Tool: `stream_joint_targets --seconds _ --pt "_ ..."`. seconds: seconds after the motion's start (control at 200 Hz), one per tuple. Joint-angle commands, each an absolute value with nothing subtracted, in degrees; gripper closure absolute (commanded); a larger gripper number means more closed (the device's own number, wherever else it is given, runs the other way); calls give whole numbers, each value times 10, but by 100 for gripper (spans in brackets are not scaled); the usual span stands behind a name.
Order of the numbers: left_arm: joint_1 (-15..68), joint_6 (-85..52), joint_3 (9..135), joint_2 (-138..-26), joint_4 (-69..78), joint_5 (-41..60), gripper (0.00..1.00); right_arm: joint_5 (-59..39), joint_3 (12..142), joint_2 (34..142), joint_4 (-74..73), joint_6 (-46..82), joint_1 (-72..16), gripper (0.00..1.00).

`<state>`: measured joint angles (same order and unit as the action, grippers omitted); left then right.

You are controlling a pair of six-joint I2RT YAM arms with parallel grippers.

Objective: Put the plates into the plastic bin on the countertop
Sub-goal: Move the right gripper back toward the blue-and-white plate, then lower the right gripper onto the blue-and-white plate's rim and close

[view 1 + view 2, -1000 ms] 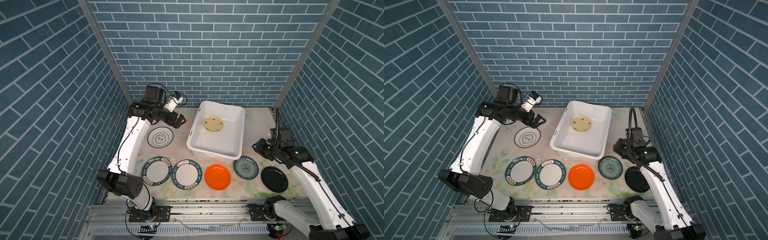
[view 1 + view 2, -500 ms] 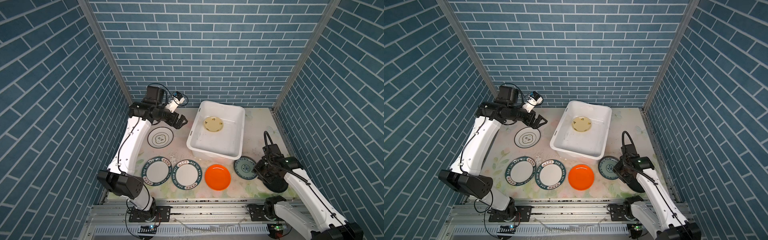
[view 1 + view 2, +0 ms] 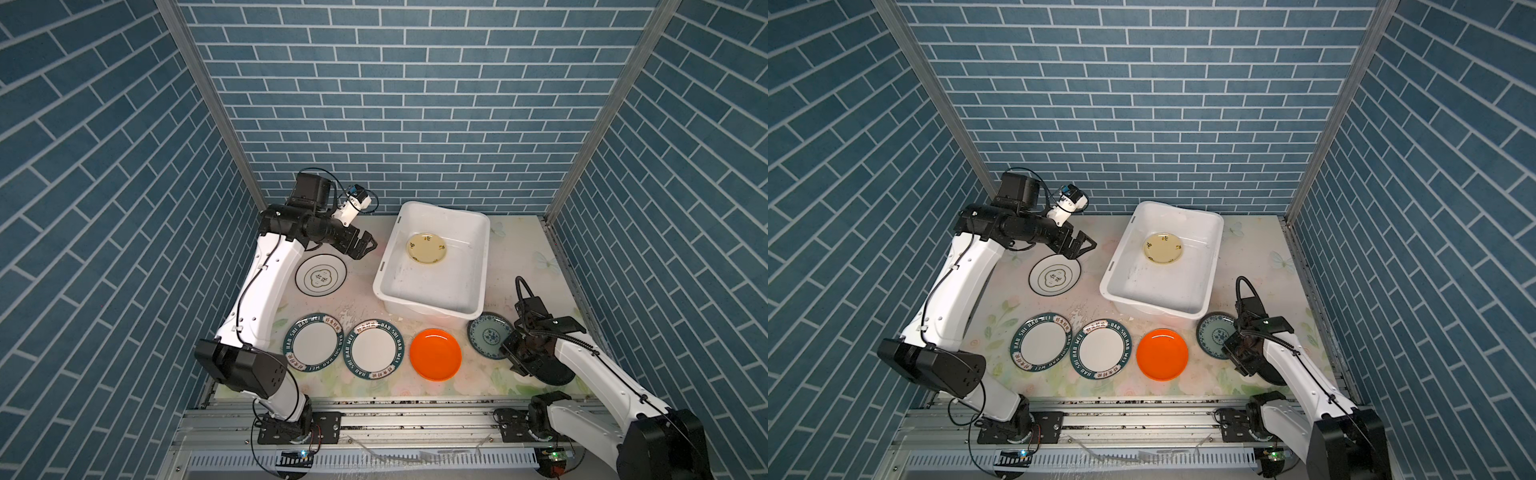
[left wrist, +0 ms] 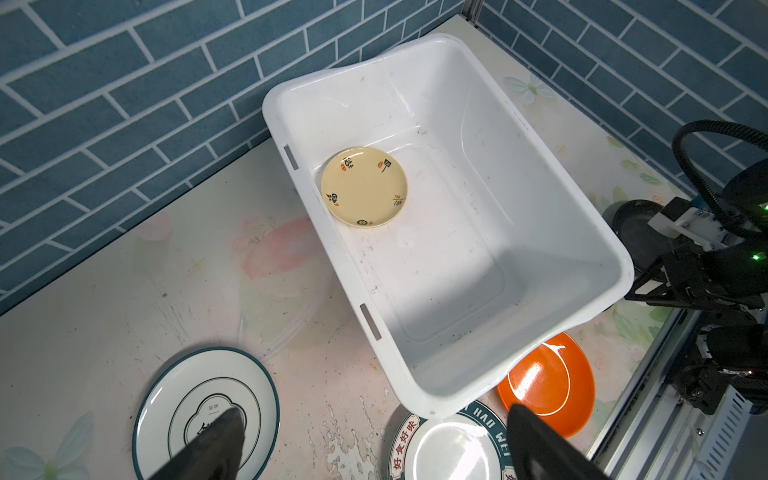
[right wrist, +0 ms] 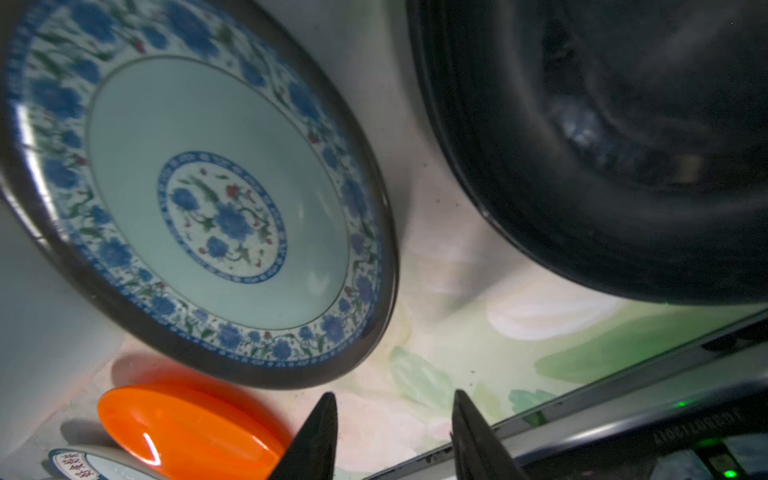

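Note:
The white plastic bin point(image 3: 436, 286) stands at the back of the flowered countertop point(image 3: 357, 299) with a cream-yellow plate point(image 3: 427, 248) inside. My left gripper point(image 3: 365, 245) hovers open and empty between the bin and a white black-rimmed plate point(image 3: 321, 275). Along the front lie two green-rimmed lettered plates point(image 3: 312, 343) point(image 3: 375, 350), an orange plate point(image 3: 435, 354), a blue-green patterned plate point(image 3: 489, 334) and a black plate point(image 3: 555, 370) partly under the right arm. My right gripper point(image 5: 392, 399) is low over bare countertop between the patterned plate point(image 5: 216, 195) and the black plate point(image 5: 602, 166), open, gripping nothing.
Blue brick walls close in the left, back and right sides. A metal rail point(image 3: 395, 415) with both arm bases runs along the front edge. The bin's near corner overhangs the orange plate point(image 4: 548, 378) in the left wrist view.
The right arm has swung down and forward from beside the bin to just above the counter between the patterned and black plates, its jaws a little wider. The left arm has not moved.

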<state>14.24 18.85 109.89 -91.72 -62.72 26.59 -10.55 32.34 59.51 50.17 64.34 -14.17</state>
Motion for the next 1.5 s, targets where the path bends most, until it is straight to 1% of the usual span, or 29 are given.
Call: stream_joint_targets --seconds 0.0,0.37,0.615,0.895,1.03,1.215,1.275,1.47,1.495 --pt "147 196 1100 -916 -635 260 0 -104 305 613 464 678 -141 54" --pt "148 204 1095 -904 -636 245 0 -85 304 641 409 686 -139 56" --pt "148 206 1092 -901 -636 242 0 -82 289 658 375 698 -136 62" --pt "147 203 1087 -902 -633 245 0 -61 263 621 374 721 -128 74" --pt "148 201 1088 -904 -633 247 0 -54 248 595 375 735 -122 78" --pt "148 200 1088 -905 -632 250 1 -54 228 572 366 749 -112 80" --pt "147 200 1088 -904 -632 250 0 -54 224 568 362 751 -111 83" --pt "149 199 1084 -903 -631 250 1 -54 222 556 364 757 -108 83" --pt "149 199 1083 -902 -630 250 0 -41 222 554 364 757 -108 83"
